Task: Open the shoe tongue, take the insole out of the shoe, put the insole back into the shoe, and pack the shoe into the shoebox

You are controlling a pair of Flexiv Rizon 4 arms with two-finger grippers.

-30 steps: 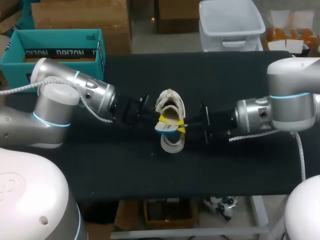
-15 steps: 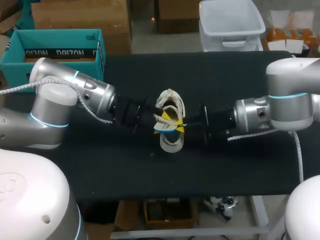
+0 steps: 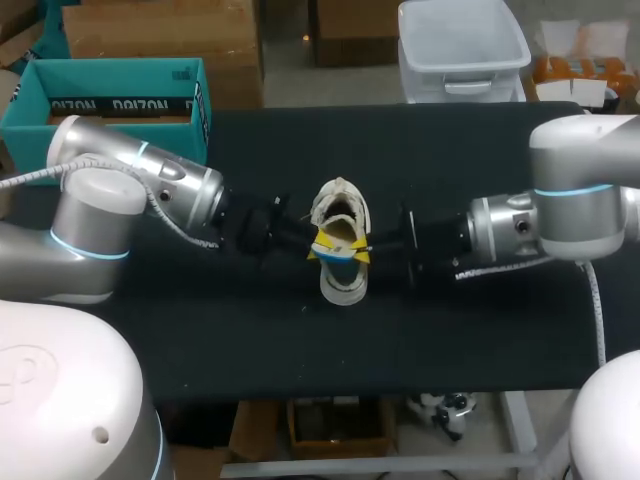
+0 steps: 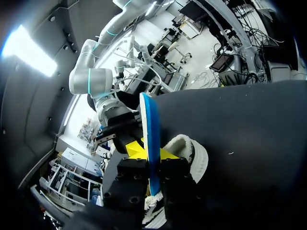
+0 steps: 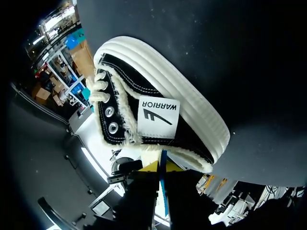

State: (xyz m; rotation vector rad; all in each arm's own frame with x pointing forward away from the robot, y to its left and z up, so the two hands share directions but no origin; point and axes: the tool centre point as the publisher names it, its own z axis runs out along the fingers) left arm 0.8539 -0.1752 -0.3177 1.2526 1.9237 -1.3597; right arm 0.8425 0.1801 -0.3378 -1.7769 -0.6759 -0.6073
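Blue on one face and pale on the other, the insole (image 3: 335,257) is out of the shoe (image 3: 340,285) and held just above its opening, near the middle of the black counter (image 3: 450,330). The left hand (image 3: 322,243) is clamped on it: in the left wrist view the insole runs edge-on between that hand's 2 fingers and carries on ahead of them, over the shoe's fleecy collar. The right hand (image 3: 362,255) comes in from the other side of the shoe. In the right wrist view a thin blue strip sits in the narrow gap between its 2 yellow tips, so I judge that it is pinching the same insole at the other end.

As for progress, the shoe stands upright with its opening spread, so the tongue looks already pulled open, and the insole has been lifted free. That puts the job about halfway. Whether the insole is at the end of coming out or the start of going back in cannot be told from this moment. Left to do: seat the insole flat inside the shoe, then carry the shoe to the teal shoebox (image 3: 100,105), which sits open at the far left, well apart from the shoe.

Count: 1 shoe, 1 insole, 1 shoebox, 2 hands.
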